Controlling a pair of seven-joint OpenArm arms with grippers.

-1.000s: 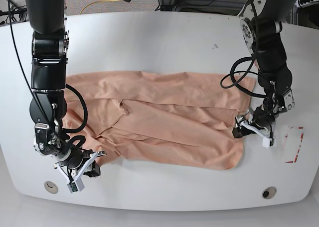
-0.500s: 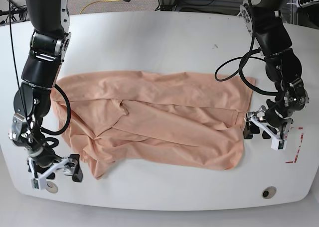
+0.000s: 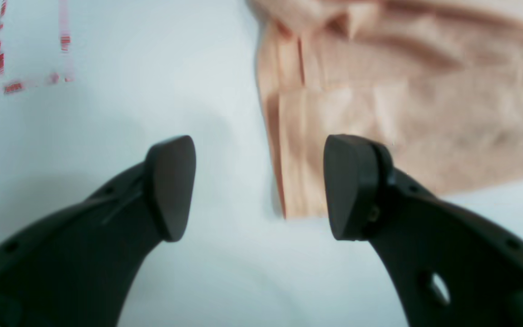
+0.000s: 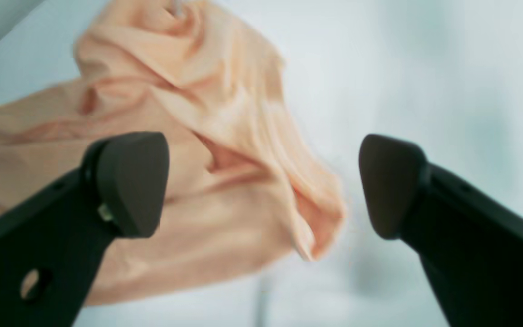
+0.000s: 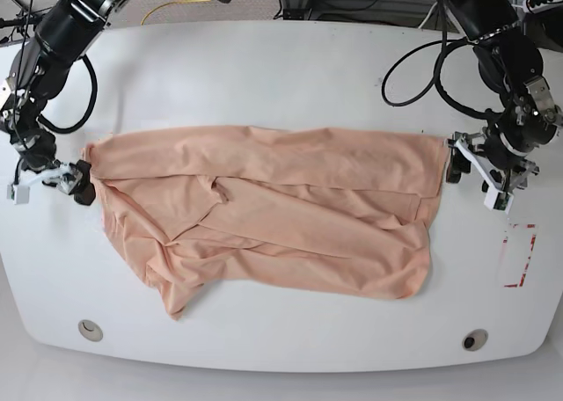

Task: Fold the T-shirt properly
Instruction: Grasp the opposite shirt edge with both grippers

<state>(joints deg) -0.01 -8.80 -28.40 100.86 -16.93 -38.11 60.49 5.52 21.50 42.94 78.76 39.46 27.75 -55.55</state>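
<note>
T-shirt [image 5: 281,212]: peach-pink, lying spread but rumpled across the middle of the white counter [image 5: 264,67], one long edge already lapped over; the near corner on the base view's left trails out in a loose point
Step in hand: judged to be lining up both hands at the two far corners for the next fold
Doing it well: each hand should come down on its own corner and pinch all the layers there, both lifting together so the cloth stays taut and the new fold lands square; the loose, wrinkled corner looks likely to slip or bunch
Left hand [image 5: 482,172]: partly open, holding nothing; in its wrist view the layered shirt edge lies just beside one finger, over bare counter
Right hand [image 5: 48,179]: spread wide, empty, just beside the shirt's corner; its wrist view shows the crumpled corner between the fingers, not pinched
Red marking [image 5: 517,256]: on the counter, apart from the shirt
</note>
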